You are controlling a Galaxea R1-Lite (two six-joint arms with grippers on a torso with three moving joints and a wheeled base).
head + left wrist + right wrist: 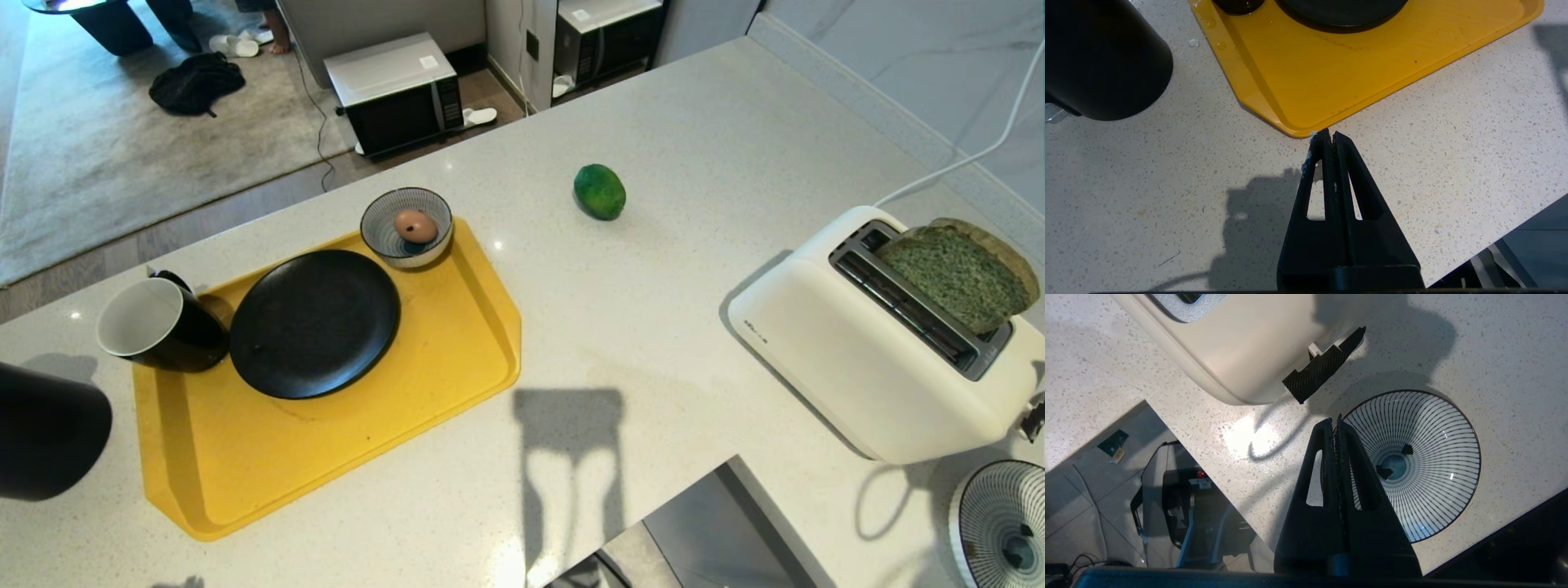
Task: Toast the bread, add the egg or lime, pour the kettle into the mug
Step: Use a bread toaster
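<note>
1. The head view shows neither gripper. The bread stands tilted in a slot of the white toaster at the right edge, the lime lies alone on the counter at upper centre, and the mug sits on the far-left corner of the yellow tray, touching the black plate.
2. A striped bowl holding an egg sits on the tray's upper edge.
3. The kettle is cut off at the left edge, just beside the tray.
4. Only the left wrist view shows the left gripper, fingers pressed together, above bare counter just beside the tray's corner.
5. Only the right wrist view shows the right gripper, fingers together, over the rim of a second striped bowl, just beside the toaster's lever.
</note>
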